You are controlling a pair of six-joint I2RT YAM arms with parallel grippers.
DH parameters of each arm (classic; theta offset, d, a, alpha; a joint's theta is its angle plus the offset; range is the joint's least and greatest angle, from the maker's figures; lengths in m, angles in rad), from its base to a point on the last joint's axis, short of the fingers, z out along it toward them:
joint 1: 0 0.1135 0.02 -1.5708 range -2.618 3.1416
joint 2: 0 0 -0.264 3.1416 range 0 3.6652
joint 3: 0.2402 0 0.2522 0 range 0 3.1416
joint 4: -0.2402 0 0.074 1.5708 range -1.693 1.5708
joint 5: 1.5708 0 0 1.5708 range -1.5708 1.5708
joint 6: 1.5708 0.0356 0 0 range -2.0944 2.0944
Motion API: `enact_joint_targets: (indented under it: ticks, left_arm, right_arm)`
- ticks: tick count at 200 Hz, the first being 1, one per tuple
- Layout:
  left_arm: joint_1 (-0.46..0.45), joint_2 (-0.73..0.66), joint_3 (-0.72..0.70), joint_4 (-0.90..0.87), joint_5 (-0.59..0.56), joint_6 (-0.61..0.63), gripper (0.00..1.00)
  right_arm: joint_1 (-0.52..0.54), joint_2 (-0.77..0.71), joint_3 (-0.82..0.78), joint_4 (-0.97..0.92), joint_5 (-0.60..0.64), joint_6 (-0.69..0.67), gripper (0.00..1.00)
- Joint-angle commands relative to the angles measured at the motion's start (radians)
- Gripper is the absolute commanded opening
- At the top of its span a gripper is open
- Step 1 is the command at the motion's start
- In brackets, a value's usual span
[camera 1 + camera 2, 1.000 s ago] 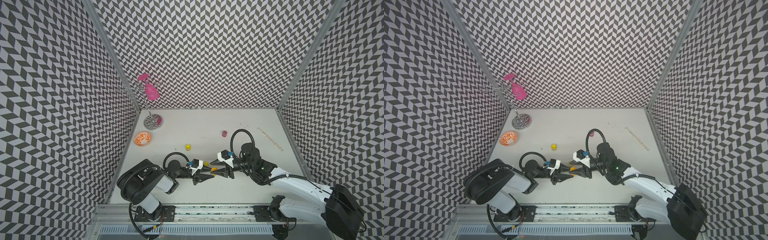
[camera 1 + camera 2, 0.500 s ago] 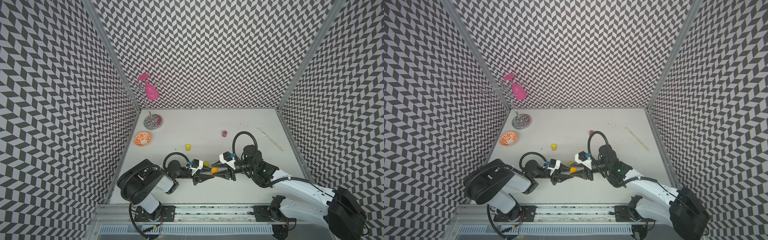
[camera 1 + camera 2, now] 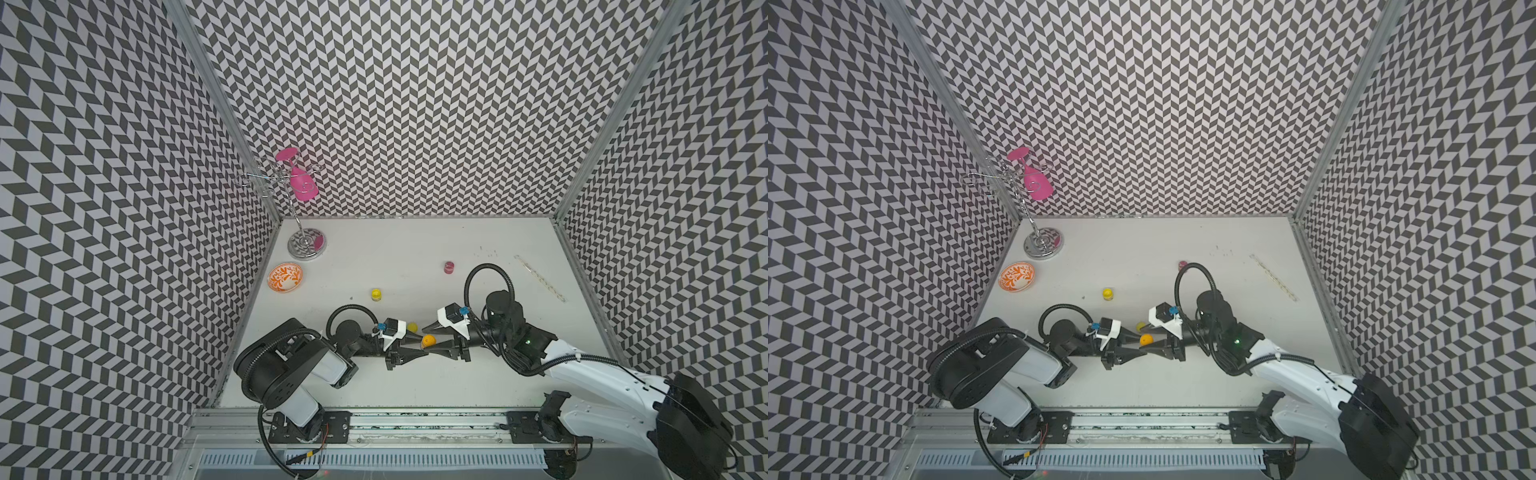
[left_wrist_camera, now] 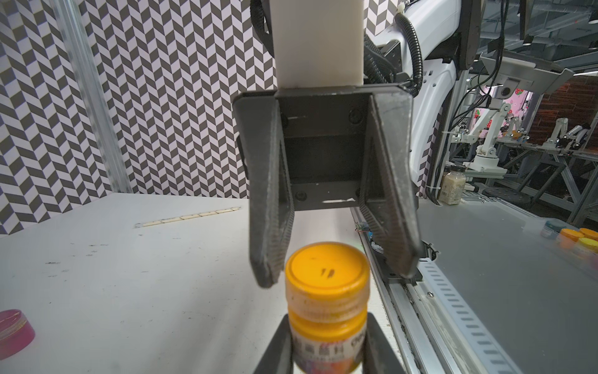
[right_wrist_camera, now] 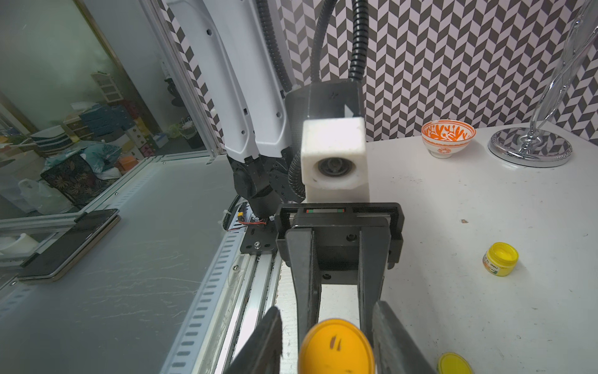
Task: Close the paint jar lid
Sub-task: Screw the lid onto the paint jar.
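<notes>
While left gripper (image 3: 420, 347) clamps the half-hidden paint jar (image 4: 327, 340), right gripper (image 4: 335, 275) gapes around lid (image 5: 336, 346).

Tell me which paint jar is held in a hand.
The orange jar, gripped by the left hand; the yellow jar and the pink jar stand free on the table.

Orange jar (image 4: 326, 311) base cut off; red jar (image 3: 1182, 264) mostly hidden.

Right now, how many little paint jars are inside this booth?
3: an orange jar in the left gripper, an open yellow jar behind it, a pink jar farther back. Others may be hidden.
</notes>
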Motion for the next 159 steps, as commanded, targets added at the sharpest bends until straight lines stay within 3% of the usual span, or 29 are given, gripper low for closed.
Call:
enact_joint_targets:
  ticks: [1,53,84,159]
  left_arm:
    - [0.002,-0.010,0.012,0.324,0.007,-0.013,0.27]
    - [0.002,-0.010,0.013,0.324,0.011,-0.015,0.27]
    - [0.002,-0.011,0.013,0.323,0.011,-0.016,0.27]
    - [0.002,-0.043,0.010,0.327,-0.003,-0.027,0.26]
  right_arm:
    - [0.006,-0.014,-0.016,0.058,0.035,0.004,0.47]
    - [0.008,0.001,-0.004,0.052,0.056,0.013,0.49]
    - [0.008,0.021,0.003,0.047,0.046,0.013,0.38]
    - [0.014,-0.001,-0.054,0.131,0.093,0.088,0.23]
